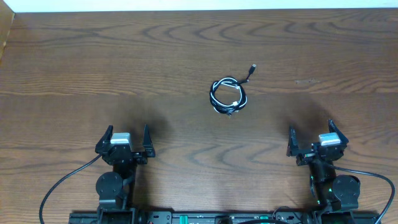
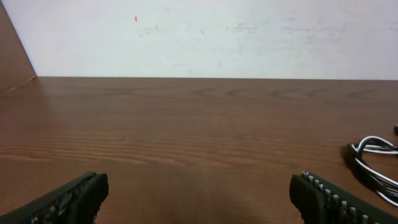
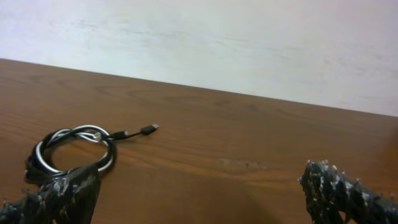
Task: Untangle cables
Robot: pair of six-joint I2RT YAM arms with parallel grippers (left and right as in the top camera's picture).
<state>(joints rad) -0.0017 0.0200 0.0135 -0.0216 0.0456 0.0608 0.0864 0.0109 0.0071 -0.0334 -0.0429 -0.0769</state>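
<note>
A black cable and a white cable (image 1: pixel 227 96) lie coiled together in one small tangled loop on the wooden table, right of centre. A black plug end (image 1: pixel 252 67) sticks out toward the far right. The coil shows at the right edge of the left wrist view (image 2: pixel 373 158) and at the left of the right wrist view (image 3: pixel 74 149). My left gripper (image 1: pixel 123 142) is open and empty near the front left. My right gripper (image 1: pixel 313 138) is open and empty near the front right. Both are well short of the coil.
The wooden table (image 1: pixel 124 62) runs back to a white wall (image 2: pixel 205 37). A brown board stands along the far left edge (image 1: pixel 5 34). The arms' own thick black wires (image 1: pixel 62 186) trail at the front edge.
</note>
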